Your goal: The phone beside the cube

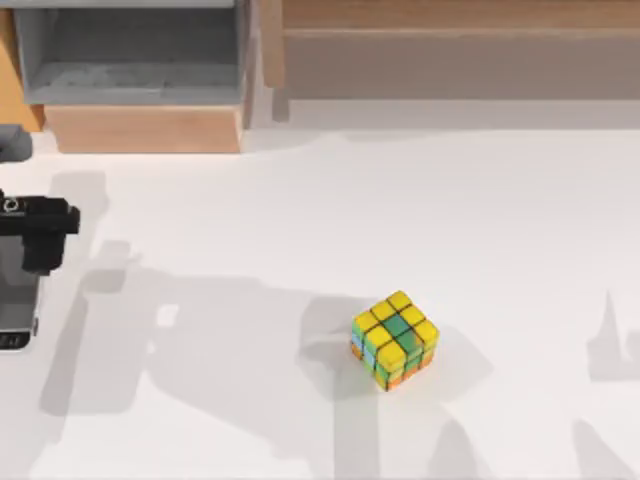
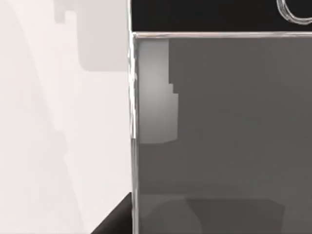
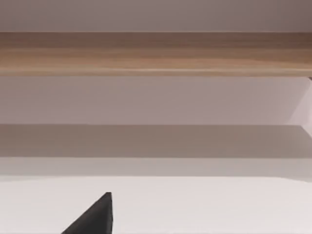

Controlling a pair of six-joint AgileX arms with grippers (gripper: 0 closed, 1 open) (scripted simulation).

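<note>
The left gripper (image 1: pixel 30 245) sits over the phone (image 1: pixel 18 310) at the table's (image 1: pixel 300 200) left edge; its grip cannot be told. The cube (image 1: pixel 395 339) lies well apart, right of centre.

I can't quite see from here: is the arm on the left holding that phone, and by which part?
It cannot be told. The left gripper is over the phone at the table's left edge, but its fingers are hidden. The cube lies apart, untouched.

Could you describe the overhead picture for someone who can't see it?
A small yellow puzzle cube sits on a white table. At the far left edge, the left gripper is over a phone, far from the cube.
</note>
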